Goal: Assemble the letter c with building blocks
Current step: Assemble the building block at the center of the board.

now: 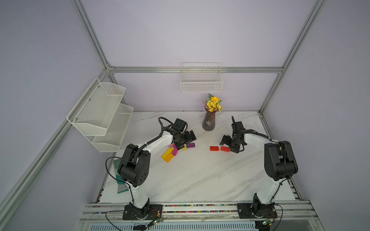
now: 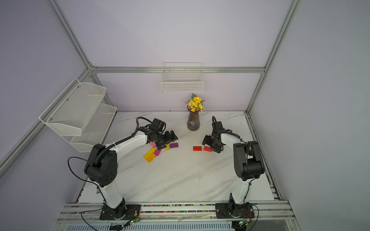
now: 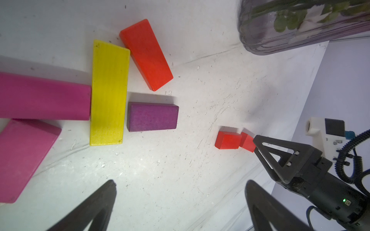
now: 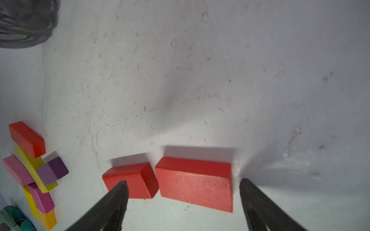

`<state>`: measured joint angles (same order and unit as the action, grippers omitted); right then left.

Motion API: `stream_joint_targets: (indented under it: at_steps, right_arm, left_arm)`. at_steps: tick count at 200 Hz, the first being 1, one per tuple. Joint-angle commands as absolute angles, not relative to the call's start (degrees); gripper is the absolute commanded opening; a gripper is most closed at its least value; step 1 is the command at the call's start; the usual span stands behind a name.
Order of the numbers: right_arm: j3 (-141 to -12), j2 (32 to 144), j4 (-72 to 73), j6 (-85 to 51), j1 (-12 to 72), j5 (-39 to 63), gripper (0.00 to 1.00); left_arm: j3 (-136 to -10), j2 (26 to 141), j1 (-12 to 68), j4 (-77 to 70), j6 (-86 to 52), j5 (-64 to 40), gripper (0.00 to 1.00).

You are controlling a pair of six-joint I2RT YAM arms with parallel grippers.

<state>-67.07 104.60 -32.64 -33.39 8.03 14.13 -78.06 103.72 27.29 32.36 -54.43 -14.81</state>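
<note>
My right gripper [image 4: 183, 181] is spread wide, holding nothing. One red block [image 4: 195, 184] lies between its fingertips, and a second red block [image 4: 138, 180] lies just beside that. My left gripper [image 3: 180, 181], also wide and empty, hovers by the pile of blocks [image 3: 109, 92], with the purple block [image 3: 153, 117] nearest its fingertips.

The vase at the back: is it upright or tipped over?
Upright: the vase stands on its base on the table, flowers sticking out of the top.
</note>
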Motion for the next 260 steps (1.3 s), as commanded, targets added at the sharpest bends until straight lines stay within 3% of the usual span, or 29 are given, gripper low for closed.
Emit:
stream_joint_targets:
  at_steps: [1, 158, 260]
  right_arm:
    - [-68.40, 106.07, -32.78, -32.48, 7.65, 15.03, 0.89]
    - [-70.66, 109.75, -31.11, -31.38, 7.15, 18.72, 0.88]
    - [-69.59, 108.03, -33.49, -32.65, 7.20, 15.47, 0.87]
  left_arm:
    - [-80.22, 103.18, 27.25, 32.34, -53.53, -15.47, 1.00]
    - [-82.34, 105.59, 27.26, 32.52, -53.90, -15.68, 1.00]
    - [-83.13, 105.93, 27.25, 32.61, -53.79, -15.83, 1.00]
